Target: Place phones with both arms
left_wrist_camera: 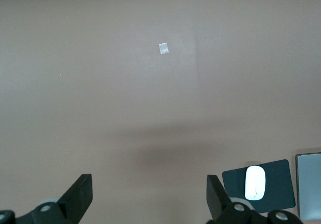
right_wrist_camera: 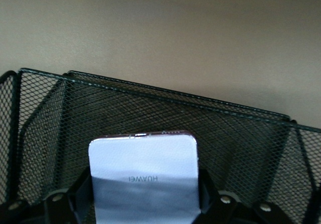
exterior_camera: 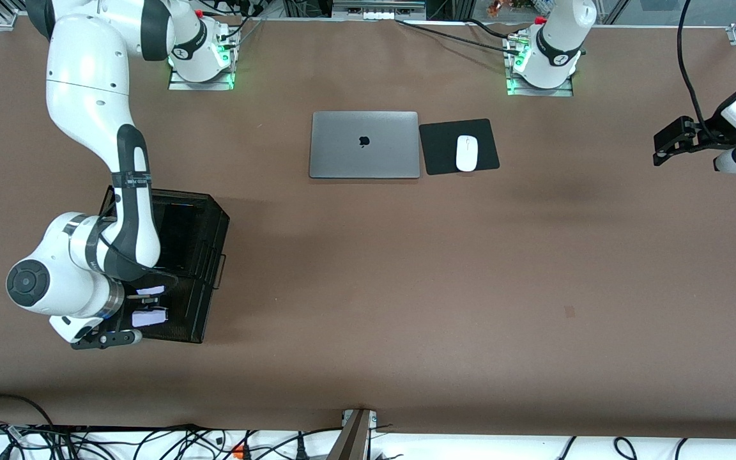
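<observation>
My right gripper [exterior_camera: 149, 305] is shut on the small pale lavender-white phone [exterior_camera: 149, 317]. It holds the phone flat inside a black mesh rack [exterior_camera: 213, 220] at the right arm's end of the table. In the right wrist view the phone [right_wrist_camera: 143, 161] sits between both fingers [right_wrist_camera: 82, 190], with the rack's mesh wall [right_wrist_camera: 150, 108] just past it. My left gripper [exterior_camera: 680, 137] is open and empty, waiting above bare table at the left arm's end; its fingertips [left_wrist_camera: 80, 191] stand wide apart. I cannot make out the two black phones; the rack's farther slots look dark.
A closed grey laptop [exterior_camera: 364, 144] lies mid-table toward the bases. Beside it is a white mouse [exterior_camera: 466, 153] on a black pad [exterior_camera: 439, 145], also visible in the left wrist view [left_wrist_camera: 255, 183]. A small tape mark [left_wrist_camera: 163, 48] is on the brown table.
</observation>
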